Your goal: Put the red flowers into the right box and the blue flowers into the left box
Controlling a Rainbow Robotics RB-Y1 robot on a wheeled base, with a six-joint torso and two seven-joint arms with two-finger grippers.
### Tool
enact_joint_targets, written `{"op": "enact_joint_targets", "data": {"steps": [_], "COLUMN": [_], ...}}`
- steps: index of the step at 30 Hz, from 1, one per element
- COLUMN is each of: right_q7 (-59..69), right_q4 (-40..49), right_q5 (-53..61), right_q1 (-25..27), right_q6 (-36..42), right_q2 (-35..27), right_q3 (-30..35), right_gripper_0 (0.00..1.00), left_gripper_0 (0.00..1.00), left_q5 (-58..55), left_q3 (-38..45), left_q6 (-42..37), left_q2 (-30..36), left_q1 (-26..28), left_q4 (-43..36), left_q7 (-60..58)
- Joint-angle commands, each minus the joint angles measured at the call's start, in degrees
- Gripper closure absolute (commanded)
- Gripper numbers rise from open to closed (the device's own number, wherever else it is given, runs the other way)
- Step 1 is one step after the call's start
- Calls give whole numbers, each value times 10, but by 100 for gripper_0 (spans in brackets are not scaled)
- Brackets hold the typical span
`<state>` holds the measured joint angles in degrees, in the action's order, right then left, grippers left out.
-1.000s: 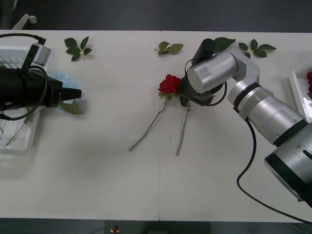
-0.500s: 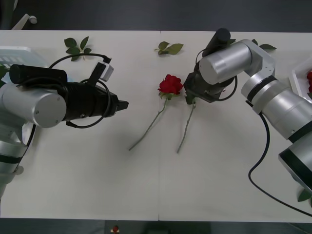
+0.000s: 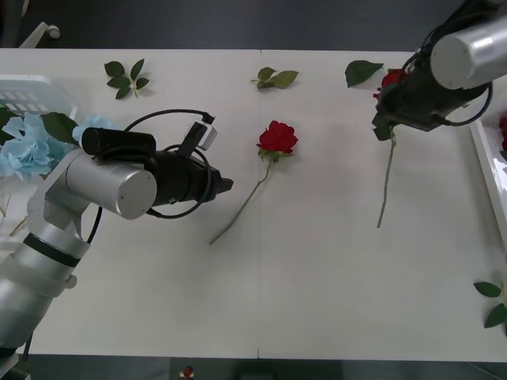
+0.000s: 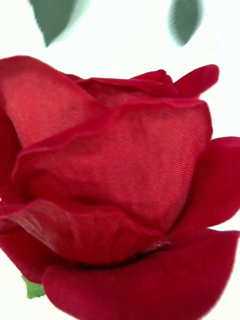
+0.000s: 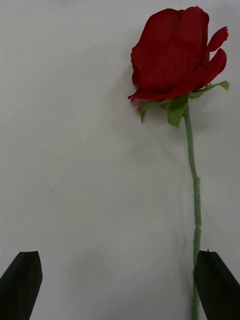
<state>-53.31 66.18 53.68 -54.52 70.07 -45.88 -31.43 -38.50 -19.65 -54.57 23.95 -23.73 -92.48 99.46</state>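
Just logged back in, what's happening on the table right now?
The right gripper holds a red rose near its head, stem hanging, close to the right box. The left gripper is open, pointing at the other red rose lying mid-table. Blue flowers already sit at the left box.

A white table [image 3: 261,301] spans almost the whole front frame, with a faint seam running down its middle. Loose green leaf sprigs lie scattered on it: one sprig [image 3: 125,77] at the upper left, another [image 3: 276,77] at the upper centre, a single broad leaf [image 3: 362,72] at the upper right, and a leaf pair [image 3: 495,302] at the lower right edge. Beyond the table's far edge, a dark floor [image 3: 238,24] fills the top strip.
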Motion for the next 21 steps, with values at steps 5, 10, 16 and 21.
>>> {"op": "enact_joint_targets", "data": {"steps": [5,10,16,21], "right_q7": [-127,-205,-315,-389], "right_q4": [16,13,-15,-37], "right_q5": [74,93,47,-19], "right_q1": [-16,2,64,123], "right_q6": [38,39,15,-23], "right_q2": [-146,-217,-247,-246], "right_q3": [-1,1,76,139], "right_gripper_0": [100,100,100,100], "left_gripper_0": [12,13,12,12], "left_q5": [-4,-16,-34,-42], "left_q3": [8,8,9,23], "left_q6": [-9,-10,-10,-5], "left_q2": [34,62,92,109], "left_q1": [-7,-5,0,20], "left_q4": [-10,-12,-32,-63], "left_q7": [-5,6,13,19]}}
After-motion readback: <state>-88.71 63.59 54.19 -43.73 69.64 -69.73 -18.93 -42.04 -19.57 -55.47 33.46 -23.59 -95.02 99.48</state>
